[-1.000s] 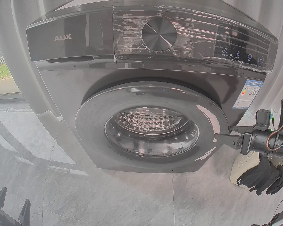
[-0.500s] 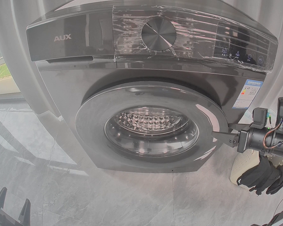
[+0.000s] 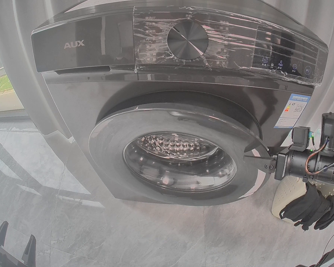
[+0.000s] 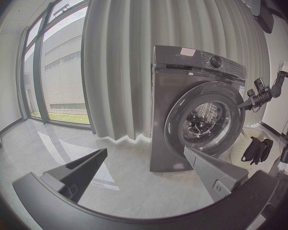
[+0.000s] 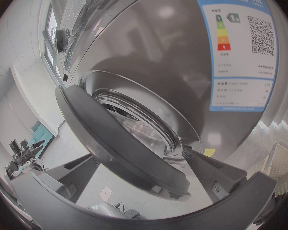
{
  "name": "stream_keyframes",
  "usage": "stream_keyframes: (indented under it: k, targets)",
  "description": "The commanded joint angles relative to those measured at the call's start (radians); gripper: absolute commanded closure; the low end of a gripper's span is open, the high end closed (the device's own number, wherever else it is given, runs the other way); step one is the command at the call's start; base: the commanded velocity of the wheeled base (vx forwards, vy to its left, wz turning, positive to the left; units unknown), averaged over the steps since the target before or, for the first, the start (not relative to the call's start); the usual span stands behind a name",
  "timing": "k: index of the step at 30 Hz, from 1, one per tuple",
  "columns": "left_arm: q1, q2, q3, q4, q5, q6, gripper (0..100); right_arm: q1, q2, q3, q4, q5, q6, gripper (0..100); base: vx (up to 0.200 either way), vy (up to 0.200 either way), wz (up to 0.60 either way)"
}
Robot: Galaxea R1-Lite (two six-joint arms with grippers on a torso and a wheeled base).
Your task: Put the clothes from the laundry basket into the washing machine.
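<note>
The grey front-loading washing machine (image 3: 81,104) stands before me, its round door (image 3: 111,145) swung slightly ajar at its right rim. My right gripper (image 3: 254,160) sits at that rim, open, one finger (image 5: 214,173) behind the door (image 5: 118,144) and one finger (image 5: 70,176) in front. Black clothes (image 3: 311,206) hang over the edge of the cream laundry basket (image 3: 285,197) on the floor right of the machine. My left gripper (image 3: 15,238) is low at the left, open and holding nothing, far from the machine (image 4: 163,112).
A pale pleated curtain (image 4: 118,64) hangs behind the machine and tall windows (image 4: 60,64) stand to its left. Bare grey tiled floor (image 3: 137,227) lies in front of the door. The basket (image 4: 238,147) sits close to the machine's right side.
The right gripper has moved left along the door's right rim and the door has swung out from shut to slightly ajar. The left gripper has not moved.
</note>
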Motion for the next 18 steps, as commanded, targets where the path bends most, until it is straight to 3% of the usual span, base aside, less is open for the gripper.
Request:
stream_keyframes:
  k: [1, 13, 18]
  targets:
    - [0.001, -0.013, 0.018, 0.000, 0.001, 0.000, 0, 0.003, -0.043, 0.033, 0.000, 0.000, -0.003, 0, 0.000, 0.000, 0.00]
    - [0.001, -0.013, 0.018, 0.000, 0.001, 0.000, 0, 0.101, -0.276, 0.229, 0.009, 0.006, -0.011, 0, 0.000, 0.000, 0.00]
    - [0.001, -0.013, 0.018, 0.000, 0.001, 0.000, 0, 0.119, -0.345, 0.249, 0.009, 0.009, -0.006, 0, 0.000, 0.000, 0.00]
